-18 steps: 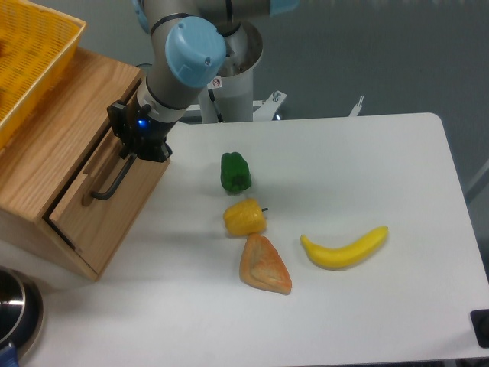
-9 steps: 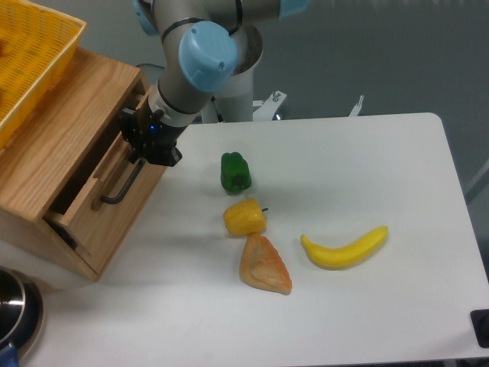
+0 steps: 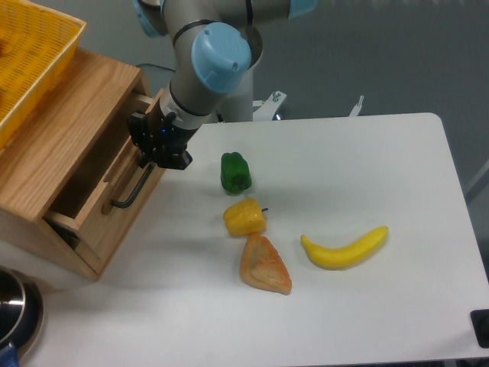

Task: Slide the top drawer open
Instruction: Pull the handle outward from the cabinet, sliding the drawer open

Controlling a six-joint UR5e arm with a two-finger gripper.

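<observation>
The top drawer (image 3: 114,218) is a light-oak box with a black bar handle (image 3: 131,193). It sticks out partway from the wooden cabinet (image 3: 53,153) at the table's left, leaving a dark gap behind its front panel. My gripper (image 3: 151,162) is shut on the upper end of the black handle, with the arm reaching down from the back. The fingertips are mostly hidden by the gripper body.
A yellow basket (image 3: 30,53) sits on top of the cabinet. A green pepper (image 3: 235,172), a yellow pepper (image 3: 244,218), a pastry (image 3: 263,265) and a banana (image 3: 344,248) lie on the white table (image 3: 367,160). A metal bowl (image 3: 17,310) shows at the lower left corner.
My gripper has moved right and slightly toward the table's front, pulling the handle along. The top drawer has slid further out of the cabinet and the gap behind its front has widened.
</observation>
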